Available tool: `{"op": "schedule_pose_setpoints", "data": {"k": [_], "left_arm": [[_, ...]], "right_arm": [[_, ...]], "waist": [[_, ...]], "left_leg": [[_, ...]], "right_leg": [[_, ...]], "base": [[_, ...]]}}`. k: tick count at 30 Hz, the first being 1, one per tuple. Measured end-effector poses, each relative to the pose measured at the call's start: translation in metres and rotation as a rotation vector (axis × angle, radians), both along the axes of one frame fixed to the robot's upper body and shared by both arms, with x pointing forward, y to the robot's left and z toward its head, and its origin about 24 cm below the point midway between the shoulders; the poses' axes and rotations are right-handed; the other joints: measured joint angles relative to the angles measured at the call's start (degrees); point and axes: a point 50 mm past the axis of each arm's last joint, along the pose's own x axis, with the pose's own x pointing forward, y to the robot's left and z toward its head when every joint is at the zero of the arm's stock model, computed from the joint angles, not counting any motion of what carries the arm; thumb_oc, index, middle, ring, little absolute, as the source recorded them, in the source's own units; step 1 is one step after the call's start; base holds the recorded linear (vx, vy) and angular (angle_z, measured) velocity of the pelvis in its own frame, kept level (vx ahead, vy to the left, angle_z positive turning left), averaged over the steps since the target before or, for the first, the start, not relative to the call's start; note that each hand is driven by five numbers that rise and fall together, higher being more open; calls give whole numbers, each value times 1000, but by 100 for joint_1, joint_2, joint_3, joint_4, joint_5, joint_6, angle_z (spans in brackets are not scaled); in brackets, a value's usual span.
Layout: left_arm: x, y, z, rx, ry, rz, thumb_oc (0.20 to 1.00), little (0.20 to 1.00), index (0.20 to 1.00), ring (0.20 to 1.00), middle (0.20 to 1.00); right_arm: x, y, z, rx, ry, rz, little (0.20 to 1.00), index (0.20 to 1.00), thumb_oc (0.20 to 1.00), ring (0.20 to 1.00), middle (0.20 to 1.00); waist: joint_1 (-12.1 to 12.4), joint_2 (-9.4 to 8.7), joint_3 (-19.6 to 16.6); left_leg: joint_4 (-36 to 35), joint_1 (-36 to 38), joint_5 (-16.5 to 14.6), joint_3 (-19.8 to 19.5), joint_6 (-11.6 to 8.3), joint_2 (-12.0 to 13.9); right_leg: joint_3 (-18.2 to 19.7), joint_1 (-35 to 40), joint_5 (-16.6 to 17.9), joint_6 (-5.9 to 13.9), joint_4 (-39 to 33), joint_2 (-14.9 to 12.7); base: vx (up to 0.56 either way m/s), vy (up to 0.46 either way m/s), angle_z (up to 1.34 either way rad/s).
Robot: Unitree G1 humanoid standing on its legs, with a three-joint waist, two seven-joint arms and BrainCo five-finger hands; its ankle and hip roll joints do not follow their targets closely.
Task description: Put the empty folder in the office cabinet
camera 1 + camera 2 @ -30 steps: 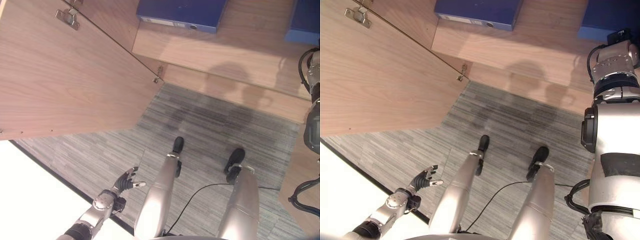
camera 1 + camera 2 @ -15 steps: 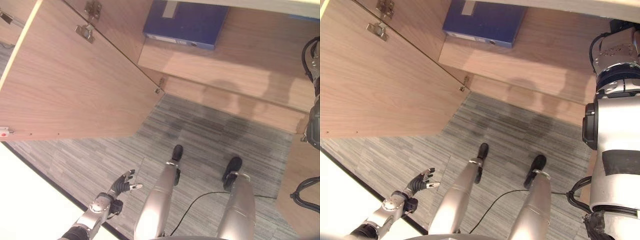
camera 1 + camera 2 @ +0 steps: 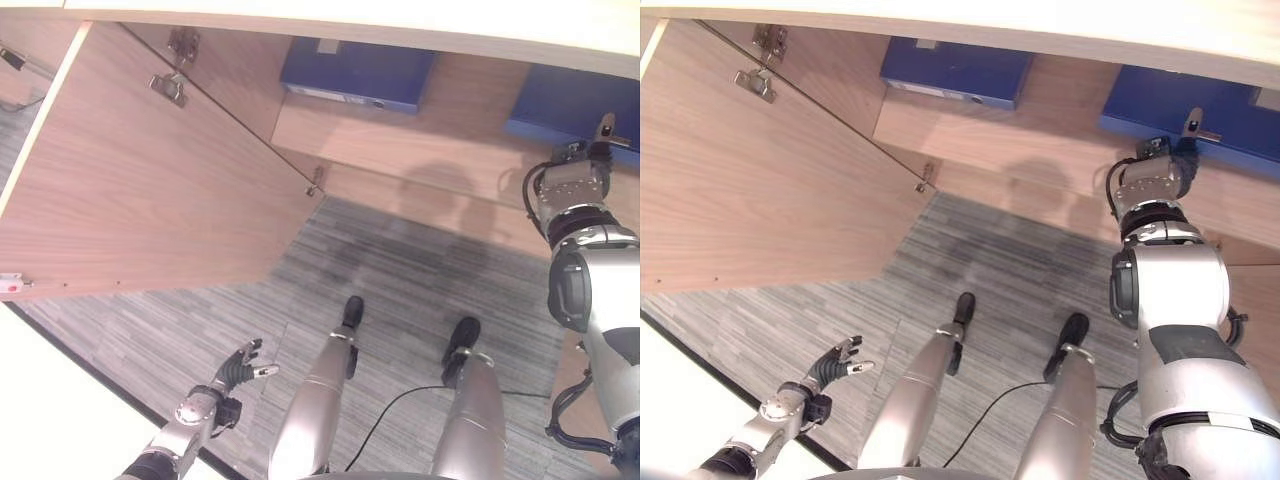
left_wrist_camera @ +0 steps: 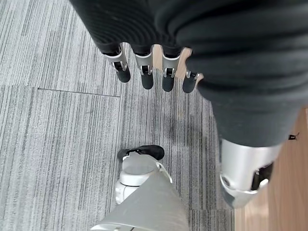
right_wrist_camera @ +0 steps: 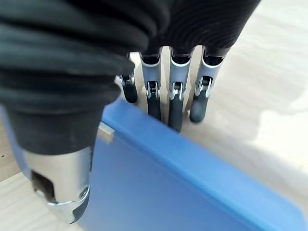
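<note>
While the cabinet door [image 3: 150,170] stands swung wide on the robot's left, the right hand [image 5: 168,96] reaches onto the wooden shelf [image 3: 1060,120] of the office cabinet [image 3: 300,12], up at the right of the eye views. Its fingers [image 5: 175,103] hang nearly straight and lie at the near edge of a blue folder [image 5: 159,183], with the thumb [image 5: 57,192] over the folder's cover; whether the thumb presses on the cover cannot be told. That folder [image 3: 1190,110] lies flat on the shelf toward its right end, partly under the cabinet's pale top board. A 2nd blue folder [image 3: 360,75] lies flat farther left on the same shelf, well apart from the 1st, its spine facing out.

Down at the lower left of the eye views, the left hand [image 3: 238,368] hangs over the grey striped carpet [image 3: 400,260] with nothing in it. Its fingers [image 4: 144,77] are loosely straight and spread, with the carpet showing past them in the left wrist view.
</note>
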Motion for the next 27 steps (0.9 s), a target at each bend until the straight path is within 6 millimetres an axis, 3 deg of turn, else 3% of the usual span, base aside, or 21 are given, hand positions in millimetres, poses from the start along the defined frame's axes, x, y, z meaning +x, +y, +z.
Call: {"op": "schedule_pose_setpoints", "data": {"k": [8,10,11,15,17,21,22,26,27], "left_arm": [[-3,2,-5,-3,23,36,1000,1000,1000,1000,1000],[-2,-3,-6,-21,19,45,1000,1000,1000,1000,1000],[-3,-4,-6,-23,22,48,1000,1000,1000,1000,1000],[0,-7,-4,-34,9,45,1000,1000,1000,1000,1000],[0,-6,-6,-33,14,49,1000,1000,1000,1000,1000],[-1,-3,-7,-28,22,62,1000,1000,1000,1000,1000],[0,-1,-6,-30,19,73,1000,1000,1000,1000,1000],[-3,6,-7,-26,23,108,1000,1000,1000,1000,1000],[-3,6,-7,-27,23,108,1000,1000,1000,1000,1000]], "right_arm": [[8,25,-12,13,-27,28,1000,1000,1000,1000,1000],[10,34,-21,27,-3,46,1000,1000,1000,1000,1000],[10,36,-23,28,-2,52,1000,1000,1000,1000,1000],[8,33,-27,49,-5,47,1000,1000,1000,1000,1000],[8,33,-27,48,-4,48,1000,1000,1000,1000,1000],[9,32,-20,18,-14,52,1000,1000,1000,1000,1000],[11,34,-14,9,-25,57,1000,1000,1000,1000,1000],[15,38,16,-59,-48,72,1000,1000,1000,1000,1000],[11,26,28,-96,-38,49,1000,1000,1000,1000,1000]], "waist": [[-28,22,23],[-40,10,33],[-41,8,38],[-78,7,155],[-77,1,160],[-68,0,195],[-59,-10,211],[-153,-28,325],[-110,-16,356]], "left_leg": [[-198,112,81,-11,-31,85],[-349,183,76,-32,-39,99],[-346,188,153,-30,-85,112],[-453,311,150,-64,-104,177],[-468,317,186,-102,-155,172],[-455,309,185,-92,-154,199],[-474,319,147,-92,-111,199],[-590,326,243,-144,-149,189],[-608,297,284,-132,-149,203]], "right_leg": [[-39,42,22,-67,-80,81],[-19,59,-88,7,-79,91],[-45,47,-31,-66,-65,104],[-116,107,-162,-55,35,118],[-104,118,-102,-150,7,130],[-144,146,-76,-163,-14,151],[-148,151,-160,-70,-10,143],[-150,133,-137,-118,-34,132],[-189,147,24,-160,-158,162]], "base": [[-33,-19,-2],[-18,-47,2],[-18,-63,3],[-10,-35,4],[-51,7,1],[21,-31,-1],[89,-35,10],[-22,4,1],[-85,17,-3]]}}
